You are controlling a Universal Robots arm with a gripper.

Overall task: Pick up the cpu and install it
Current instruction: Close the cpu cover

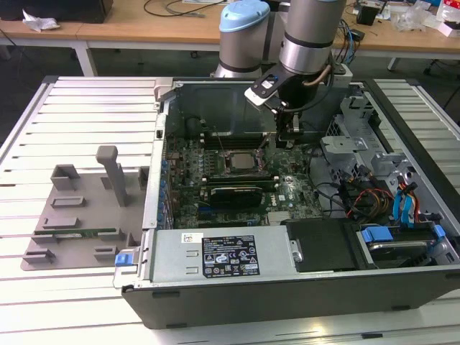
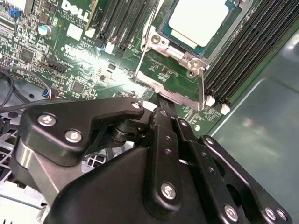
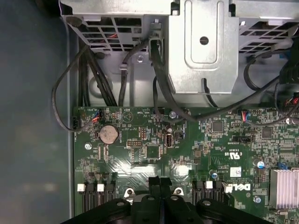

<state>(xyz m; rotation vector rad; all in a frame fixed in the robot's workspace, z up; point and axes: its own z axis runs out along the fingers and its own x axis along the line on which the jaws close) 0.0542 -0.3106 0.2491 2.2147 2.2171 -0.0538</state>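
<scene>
The cpu point(image 1: 242, 159) point(image 2: 198, 21), a pale silvery square, lies flat in the socket on the green motherboard point(image 1: 287, 190) inside the open computer case. A metal socket frame point(image 2: 173, 88) surrounds it. My gripper point(image 1: 286, 140) hangs just to the exterior view's right of the socket, above the board just past the ends of the memory slots. In both wrist views its black fingers point(image 2: 161, 116) point(image 3: 154, 184) are pressed together with nothing between them. The tips point(image 2: 163, 100) sit close to the edge of the socket frame; I cannot tell whether they touch it.
A grey parts fixture point(image 1: 79, 208) holding a green memory stick point(image 1: 79, 232) lies at the exterior view's left. The power supply point(image 1: 215, 255), drive cage point(image 1: 359, 129) and loose cables point(image 1: 374, 198) crowd the case. A steel bracket point(image 3: 203, 46) and a heatsink point(image 3: 284, 186) stand near the gripper.
</scene>
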